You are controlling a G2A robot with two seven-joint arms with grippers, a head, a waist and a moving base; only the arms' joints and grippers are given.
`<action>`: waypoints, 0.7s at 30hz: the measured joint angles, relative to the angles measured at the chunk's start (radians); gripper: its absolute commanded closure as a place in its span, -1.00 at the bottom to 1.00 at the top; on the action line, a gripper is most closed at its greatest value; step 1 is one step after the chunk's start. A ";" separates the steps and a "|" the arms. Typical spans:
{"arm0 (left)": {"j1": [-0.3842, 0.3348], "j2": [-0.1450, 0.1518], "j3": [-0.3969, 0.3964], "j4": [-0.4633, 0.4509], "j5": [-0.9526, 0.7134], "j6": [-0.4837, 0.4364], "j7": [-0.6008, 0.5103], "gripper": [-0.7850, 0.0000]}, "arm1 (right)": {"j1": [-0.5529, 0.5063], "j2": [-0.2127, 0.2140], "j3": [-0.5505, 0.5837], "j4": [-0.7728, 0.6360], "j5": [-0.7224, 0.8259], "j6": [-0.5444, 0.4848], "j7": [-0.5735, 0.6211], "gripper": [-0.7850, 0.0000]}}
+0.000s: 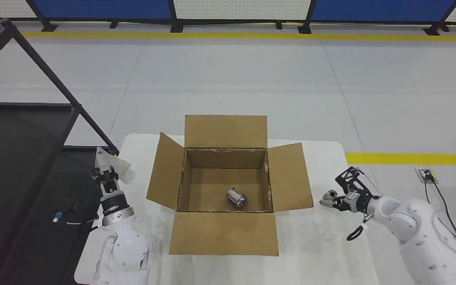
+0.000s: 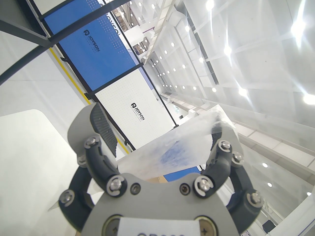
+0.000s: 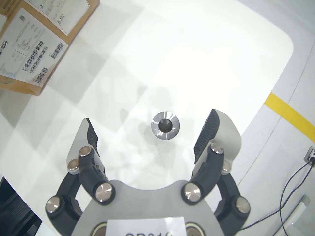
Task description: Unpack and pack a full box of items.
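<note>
Cardboard box (image 1: pixel 223 234), flaps out, centre frame on a counter (image 1: pixel 313 251), metal part (image 1: pixel 236 197) inside. At left, left fingers (image 2: pixel 102 128) spread wide, clear bag (image 2: pixel 177 146) draped between them. At right, right fingers (image 3: pixel 206 133) parted, empty, over a metal ring (image 3: pixel 165 125)

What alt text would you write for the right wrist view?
The open right gripper hangs over a small metal cylinder with a centre hole, on the white table. A labelled cardboard box sits farther off.

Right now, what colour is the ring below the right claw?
Silver ring, dark centre hole; clearest in the right wrist view.
</note>
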 measured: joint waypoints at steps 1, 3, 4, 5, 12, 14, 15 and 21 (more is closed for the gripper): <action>0.000 0.000 0.000 0.000 0.001 0.001 0.001 -1.00 | 0.011 -0.001 -0.009 0.018 0.006 -0.011 0.013 -1.00; 0.001 0.000 0.000 0.000 0.001 0.003 0.001 -1.00 | 0.026 -0.003 -0.020 0.040 0.012 -0.020 0.025 -1.00; 0.001 0.000 0.000 -0.001 0.001 0.003 0.001 -1.00 | 0.032 -0.003 -0.025 0.051 0.012 -0.022 0.030 -0.76; 0.002 0.000 0.001 -0.001 0.001 0.003 0.001 -1.00 | 0.042 -0.004 -0.032 0.064 0.011 -0.019 0.038 -0.62; 0.012 0.001 -0.002 -0.010 -0.003 0.000 0.002 -1.00 | 0.099 -0.018 -0.085 0.124 0.002 0.022 0.049 -0.26; 0.015 0.001 -0.005 -0.013 -0.006 0.000 0.002 -1.00 | 0.116 -0.023 -0.105 0.144 -0.002 0.028 0.052 0.11; 0.017 0.001 -0.007 -0.014 -0.006 -0.001 0.002 -1.00 | 0.124 -0.026 -0.113 0.153 -0.003 0.031 0.055 0.28; 0.024 0.003 -0.016 -0.019 -0.012 -0.004 0.003 -1.00 | 0.168 -0.034 -0.137 0.210 0.008 0.028 0.030 1.00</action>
